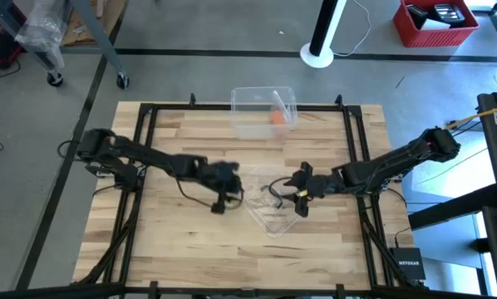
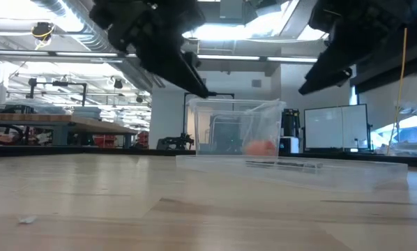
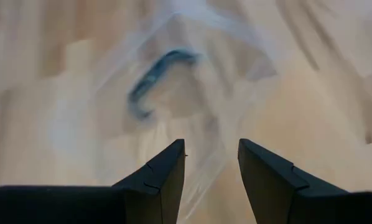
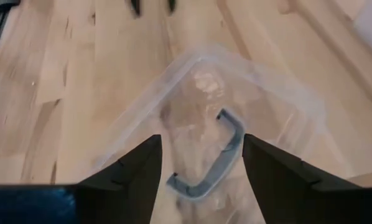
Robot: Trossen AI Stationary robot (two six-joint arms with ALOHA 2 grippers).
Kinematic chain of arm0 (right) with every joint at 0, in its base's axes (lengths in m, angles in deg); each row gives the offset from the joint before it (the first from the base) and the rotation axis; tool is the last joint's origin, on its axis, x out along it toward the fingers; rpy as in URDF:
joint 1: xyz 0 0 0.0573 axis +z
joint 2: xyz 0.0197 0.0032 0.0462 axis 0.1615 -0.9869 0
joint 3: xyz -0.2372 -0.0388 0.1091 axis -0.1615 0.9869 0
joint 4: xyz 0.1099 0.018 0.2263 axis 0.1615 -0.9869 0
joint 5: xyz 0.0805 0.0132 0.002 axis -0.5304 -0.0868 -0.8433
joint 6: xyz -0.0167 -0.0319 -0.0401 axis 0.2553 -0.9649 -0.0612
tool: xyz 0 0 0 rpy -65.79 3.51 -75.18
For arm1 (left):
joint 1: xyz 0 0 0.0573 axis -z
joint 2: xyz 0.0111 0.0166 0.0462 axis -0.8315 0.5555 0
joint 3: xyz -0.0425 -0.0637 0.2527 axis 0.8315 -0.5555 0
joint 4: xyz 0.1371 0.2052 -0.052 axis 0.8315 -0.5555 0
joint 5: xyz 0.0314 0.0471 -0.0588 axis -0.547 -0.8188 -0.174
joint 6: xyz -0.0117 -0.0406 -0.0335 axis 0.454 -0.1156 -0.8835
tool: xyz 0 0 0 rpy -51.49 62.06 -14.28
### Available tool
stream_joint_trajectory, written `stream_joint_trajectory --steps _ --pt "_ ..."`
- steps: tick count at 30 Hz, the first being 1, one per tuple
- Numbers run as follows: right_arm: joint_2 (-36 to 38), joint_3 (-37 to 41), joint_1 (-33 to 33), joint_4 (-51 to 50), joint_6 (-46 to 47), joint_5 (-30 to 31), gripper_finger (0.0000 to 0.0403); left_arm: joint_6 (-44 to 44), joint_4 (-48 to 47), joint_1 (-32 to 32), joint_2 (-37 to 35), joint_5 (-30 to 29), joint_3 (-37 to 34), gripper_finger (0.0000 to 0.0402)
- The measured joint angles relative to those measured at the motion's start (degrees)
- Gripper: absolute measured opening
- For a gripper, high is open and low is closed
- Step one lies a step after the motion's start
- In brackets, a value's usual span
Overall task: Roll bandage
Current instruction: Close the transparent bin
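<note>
The orange bandage (image 1: 278, 116) lies as a small lump inside the open clear plastic box (image 1: 263, 110) at the table's far middle; it also shows in the low view (image 2: 259, 148). The box's clear lid (image 1: 269, 214) with its dark handle (image 4: 214, 158) lies flat on the table's middle. My left gripper (image 3: 211, 146) is open, left of the lid and above the table (image 1: 226, 198). My right gripper (image 4: 201, 140) is open, above the lid's right edge (image 1: 299, 193). Both are empty.
Black frame rails (image 1: 149, 149) run along the table's left, right and far sides. Bare wood lies toward the near edge (image 1: 232, 257). Beyond the table are a red crate (image 1: 435, 23) and a white stand base (image 1: 319, 56) on the floor.
</note>
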Motion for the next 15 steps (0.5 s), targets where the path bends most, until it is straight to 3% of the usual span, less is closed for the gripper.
stream_joint_trajectory --steps 7,15 --pt "-3.2 0.0 5.4 0.2 7.6 2.4 0.0225 1.2 6.2 5.9 10.4 1.8 2.0 0.012" --pt "-4.8 0.0 10.2 1.5 13.2 3.6 0.0225 6.3 8.6 7.0 17.8 1.0 4.7 0.0095"
